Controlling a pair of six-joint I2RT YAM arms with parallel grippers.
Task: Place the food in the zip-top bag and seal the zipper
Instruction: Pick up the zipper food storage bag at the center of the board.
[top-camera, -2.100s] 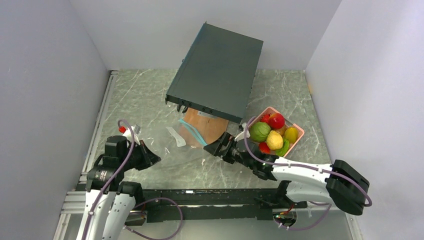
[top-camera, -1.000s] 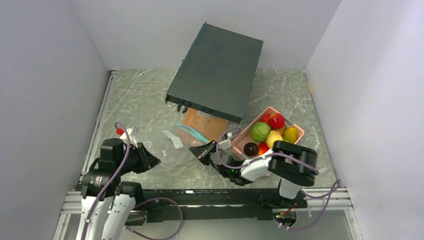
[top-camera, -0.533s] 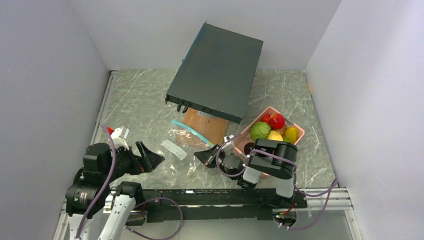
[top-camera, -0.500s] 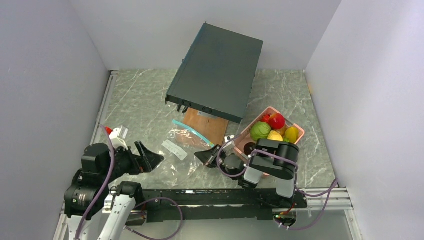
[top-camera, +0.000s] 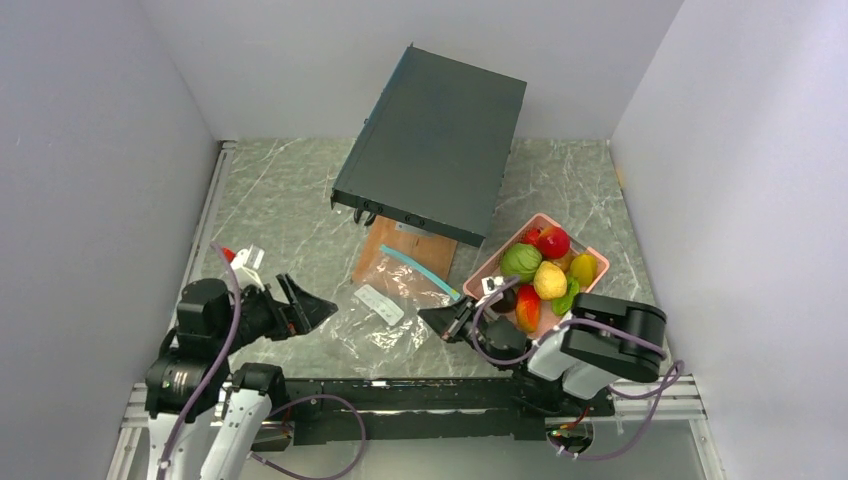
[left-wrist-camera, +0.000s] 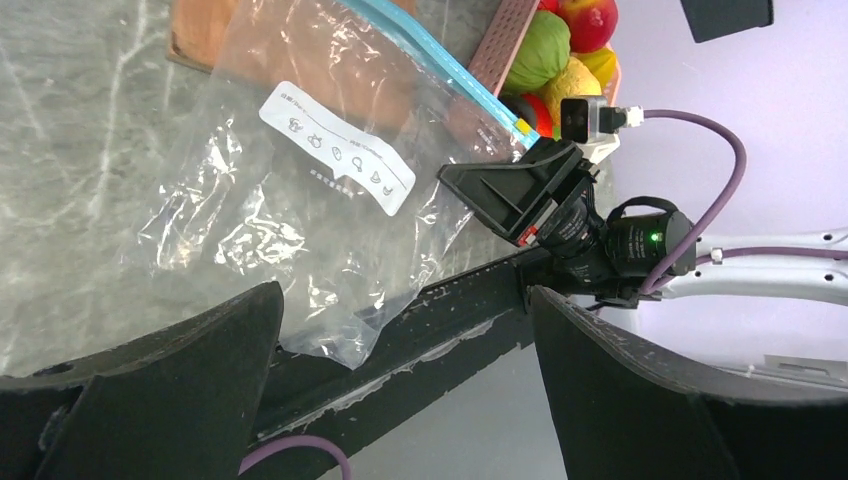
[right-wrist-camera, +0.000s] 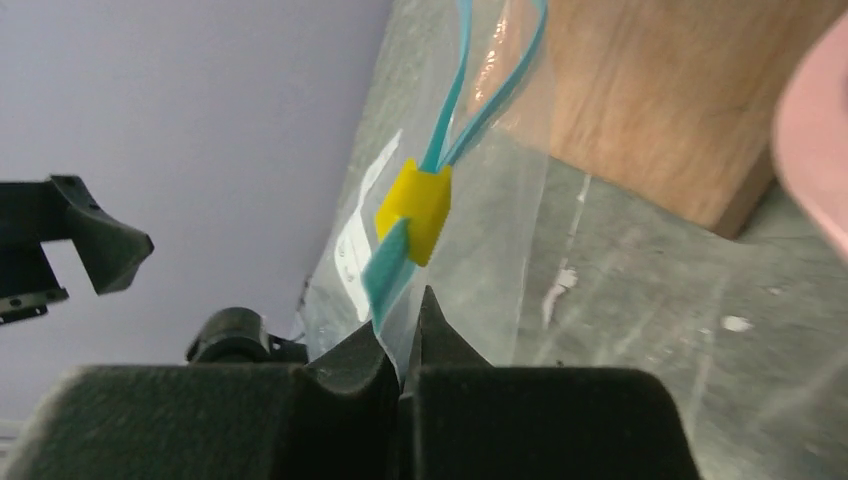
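— How's the left arm (top-camera: 205, 318) sitting?
— Folded up at the bench's (top-camera: 280, 200) front left corner, wrist aimed right; the left fingers (left-wrist-camera: 150, 400) stand spread wide, gripping nothing.
— And the right arm (top-camera: 600, 342)?
— Low along the front edge, reaching leftward. The right fingers (right-wrist-camera: 340, 400) are pressed together, pinching a corner of the bag (right-wrist-camera: 490, 250).

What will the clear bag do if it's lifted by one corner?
It would probably sag and fold: the bag looks thin and crinkled. Being empty, it is likely very light. Its glossy film might slip from the right claw, pinching only its corner.
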